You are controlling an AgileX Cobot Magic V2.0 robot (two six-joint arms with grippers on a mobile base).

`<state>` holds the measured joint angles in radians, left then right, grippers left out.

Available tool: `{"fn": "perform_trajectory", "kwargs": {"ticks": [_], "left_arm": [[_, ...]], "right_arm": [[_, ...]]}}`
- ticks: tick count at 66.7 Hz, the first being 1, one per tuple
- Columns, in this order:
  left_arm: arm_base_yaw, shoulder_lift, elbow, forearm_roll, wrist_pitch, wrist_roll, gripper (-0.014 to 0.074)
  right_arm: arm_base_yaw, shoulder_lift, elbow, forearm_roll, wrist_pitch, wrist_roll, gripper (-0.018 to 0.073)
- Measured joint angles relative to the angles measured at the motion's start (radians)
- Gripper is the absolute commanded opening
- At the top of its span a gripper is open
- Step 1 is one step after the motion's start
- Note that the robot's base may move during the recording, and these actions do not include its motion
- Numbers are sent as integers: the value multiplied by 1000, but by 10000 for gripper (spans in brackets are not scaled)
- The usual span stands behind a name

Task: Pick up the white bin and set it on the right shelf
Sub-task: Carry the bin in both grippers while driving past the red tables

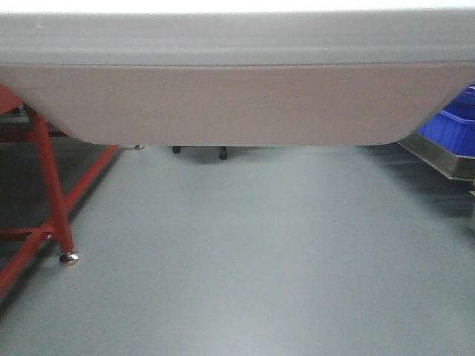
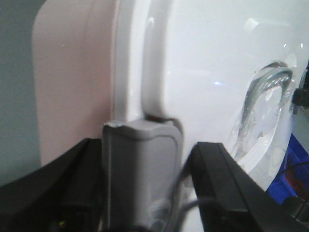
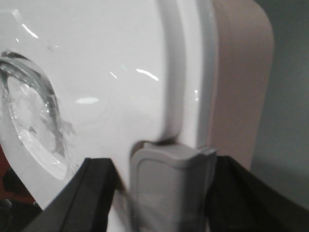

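Plastic white bin (image 1: 237, 104) spanning left gripper (image 2: 145, 193) to right gripper (image 3: 164, 193) — jaws astride end latches (image 2: 140, 164), clamp unconfirmed; right shelf (image 1: 445, 159) ahead-right.

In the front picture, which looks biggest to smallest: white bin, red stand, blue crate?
Largest: white bin, but it's closest to the camera.
Then red stand.
Smallest: blue crate, partly cut off.

The white bin (image 1: 237, 104) runs off top and sides, hiding all but a blurred corner of the right shelf (image 1: 439, 157)
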<state>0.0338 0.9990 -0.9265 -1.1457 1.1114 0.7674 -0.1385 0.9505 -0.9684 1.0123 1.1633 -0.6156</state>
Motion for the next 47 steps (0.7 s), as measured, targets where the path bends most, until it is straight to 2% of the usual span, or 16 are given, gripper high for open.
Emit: {"fn": "perform_trajectory", "kwargs": {"ticks": [47], "left_arm": [[0, 0, 0, 0, 2, 0, 241]], "right_arm": [[0, 0, 0, 0, 0, 0, 444]]}}
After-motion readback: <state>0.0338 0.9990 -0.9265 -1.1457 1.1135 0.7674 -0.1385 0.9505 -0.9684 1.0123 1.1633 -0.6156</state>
